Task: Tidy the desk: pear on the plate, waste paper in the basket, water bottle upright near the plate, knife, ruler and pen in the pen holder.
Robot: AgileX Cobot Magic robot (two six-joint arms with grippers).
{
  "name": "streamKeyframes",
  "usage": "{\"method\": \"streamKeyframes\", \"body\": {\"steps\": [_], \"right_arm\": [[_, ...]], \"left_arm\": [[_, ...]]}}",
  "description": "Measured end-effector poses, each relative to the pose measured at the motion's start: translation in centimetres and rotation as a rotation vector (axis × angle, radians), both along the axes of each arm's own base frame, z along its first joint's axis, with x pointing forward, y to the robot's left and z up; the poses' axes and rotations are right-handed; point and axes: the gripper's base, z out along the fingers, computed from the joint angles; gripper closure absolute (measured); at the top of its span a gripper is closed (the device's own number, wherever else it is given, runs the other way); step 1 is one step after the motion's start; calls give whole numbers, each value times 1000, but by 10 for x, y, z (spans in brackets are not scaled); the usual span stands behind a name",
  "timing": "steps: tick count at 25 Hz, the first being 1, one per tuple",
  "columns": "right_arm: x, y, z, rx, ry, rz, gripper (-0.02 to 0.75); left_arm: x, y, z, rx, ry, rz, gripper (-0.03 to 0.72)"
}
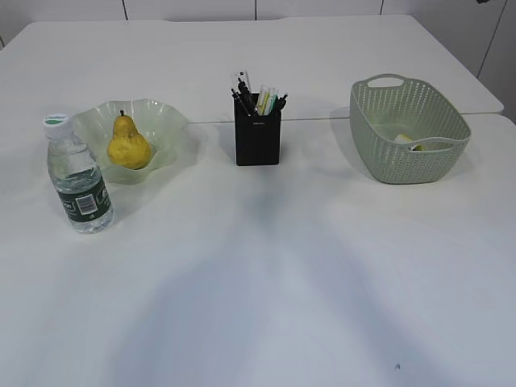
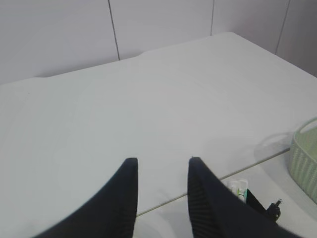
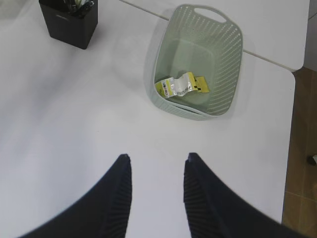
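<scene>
A yellow pear (image 1: 128,144) lies in the pale green wavy plate (image 1: 167,121). A clear water bottle (image 1: 77,176) with a white cap stands upright just left of the plate. The black pen holder (image 1: 257,137) holds pens and other items; it also shows in the right wrist view (image 3: 69,22). The green basket (image 1: 439,121) holds yellow and white waste paper (image 3: 181,86). My left gripper (image 2: 162,161) is open and empty above the table. My right gripper (image 3: 157,157) is open and empty, short of the basket (image 3: 218,49). Neither gripper shows in the exterior view.
A seam (image 1: 322,119) between two white tables runs behind the holder. The table's right edge and brown floor (image 3: 302,124) show in the right wrist view. The basket's edge (image 2: 304,158) and the pen tips (image 2: 238,188) show in the left wrist view.
</scene>
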Motion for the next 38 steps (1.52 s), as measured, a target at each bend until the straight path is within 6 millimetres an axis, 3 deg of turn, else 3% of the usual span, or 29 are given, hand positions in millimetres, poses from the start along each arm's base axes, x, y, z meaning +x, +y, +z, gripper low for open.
{"method": "streamKeyframes", "body": {"steps": [4,11,15,19,24,29,33,38], "right_arm": [[0,0,0,4,1,1,441],[-2,0,2,27,-5,-25,441],[-20,-8,18,57,-65,-48,441],[-58,-28,49,61,-202,-102,441],[-131,-60,89,89,-415,-147,441],[-203,-89,109,136,-589,-173,441],[-237,-102,92,135,-617,-183,441],[-260,-109,37,99,-541,-159,441]], "left_arm": [[-32,24,47,7,16,42,451],[-94,66,112,22,11,123,451],[-133,85,142,25,-12,159,451],[-172,98,161,48,-5,188,451],[-227,119,174,103,58,251,451],[-279,135,183,97,91,280,451],[-320,146,190,82,77,293,451],[-365,159,189,104,87,300,451]]}}
